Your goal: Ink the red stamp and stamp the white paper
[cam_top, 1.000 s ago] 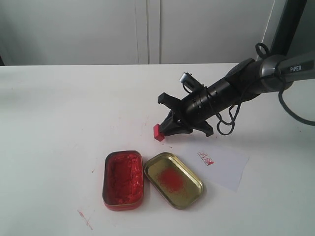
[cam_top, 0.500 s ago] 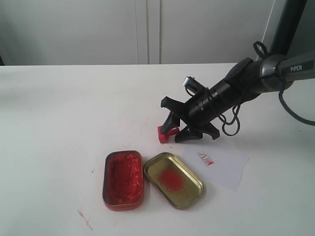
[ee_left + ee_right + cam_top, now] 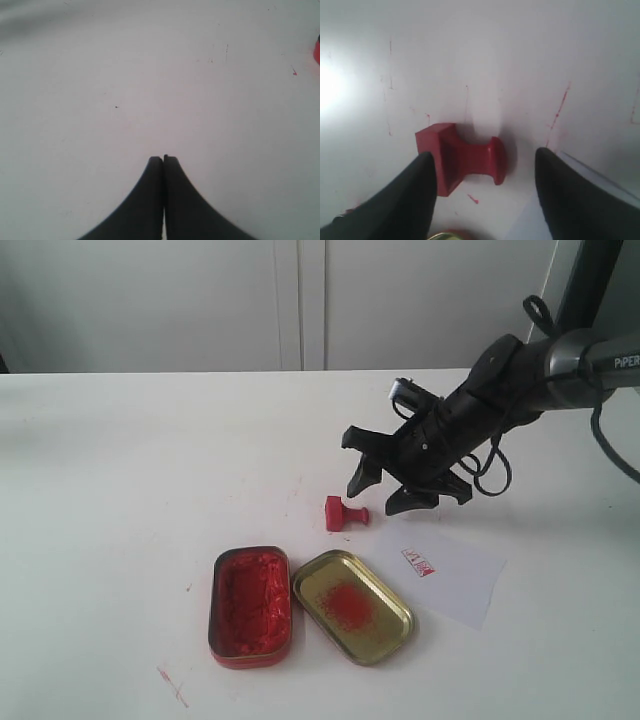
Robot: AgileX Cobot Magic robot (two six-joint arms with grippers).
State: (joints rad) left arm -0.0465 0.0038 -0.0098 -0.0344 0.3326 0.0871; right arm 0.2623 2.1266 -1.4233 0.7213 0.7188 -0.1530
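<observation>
Open across the left half and along the far edge of the white surface [image 3: 130, 460]. Blocked near the front edge by a rounded tin of red ink paste [image 3: 250, 605], gold tin lid [image 3: 352, 605] and thin white paper sheet [image 3: 455, 578]; mid-surface by a small red plastic stamp [image 3: 343, 513] below the spread jaws of the right gripper [image 3: 385, 490].

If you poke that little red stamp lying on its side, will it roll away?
Probably not far: the red stamp has a square block base, so its flat edges should stop it. The round knob end might swing around. It looks small, so it is likely light.
</observation>
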